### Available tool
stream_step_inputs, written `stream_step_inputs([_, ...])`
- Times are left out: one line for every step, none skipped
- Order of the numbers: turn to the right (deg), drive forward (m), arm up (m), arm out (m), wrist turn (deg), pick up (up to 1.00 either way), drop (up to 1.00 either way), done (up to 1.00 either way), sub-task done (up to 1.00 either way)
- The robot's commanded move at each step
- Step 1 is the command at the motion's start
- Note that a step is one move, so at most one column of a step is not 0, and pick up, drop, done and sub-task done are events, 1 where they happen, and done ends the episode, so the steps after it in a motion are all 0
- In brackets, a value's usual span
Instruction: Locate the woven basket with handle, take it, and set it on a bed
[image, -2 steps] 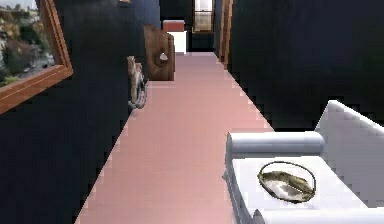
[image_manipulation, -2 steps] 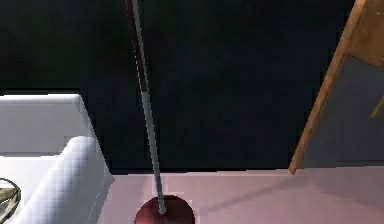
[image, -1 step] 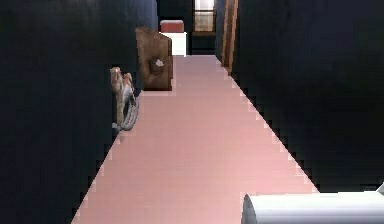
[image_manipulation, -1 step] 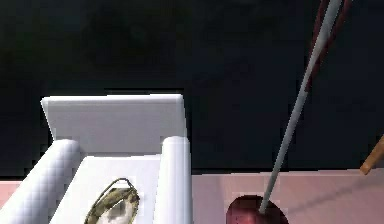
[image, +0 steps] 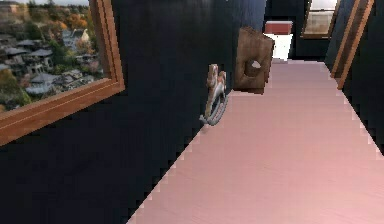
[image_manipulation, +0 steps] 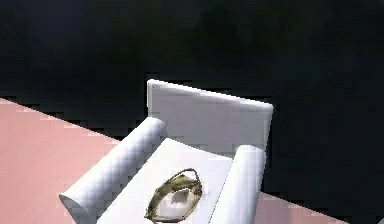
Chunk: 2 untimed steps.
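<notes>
Basket (image_manipulation: 178, 197) sits low on armchair (image_manipulation: 210, 115) seat between the armrests (image_manipulation: 105, 180); a reach could clip one and miss. Pincer state: cannot tell.

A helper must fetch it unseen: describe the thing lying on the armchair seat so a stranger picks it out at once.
Against the dark wall stands a pale armchair with rolled arms. On its seat, between those arms, lies a rounded basket. Its golden-brown rim and glossy pale inside set it apart from the plain pale upholstery around it.
</notes>
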Motion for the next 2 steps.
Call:
stream_step_inputs([0.0, 0.0, 0.5, 0.0, 0.0, 0.0, 0.0, 0.0, 0.0])
stream_step_inputs([0.0, 0.0, 0.04, 0.0, 0.0, 0.0, 0.0, 0.0, 0.0])
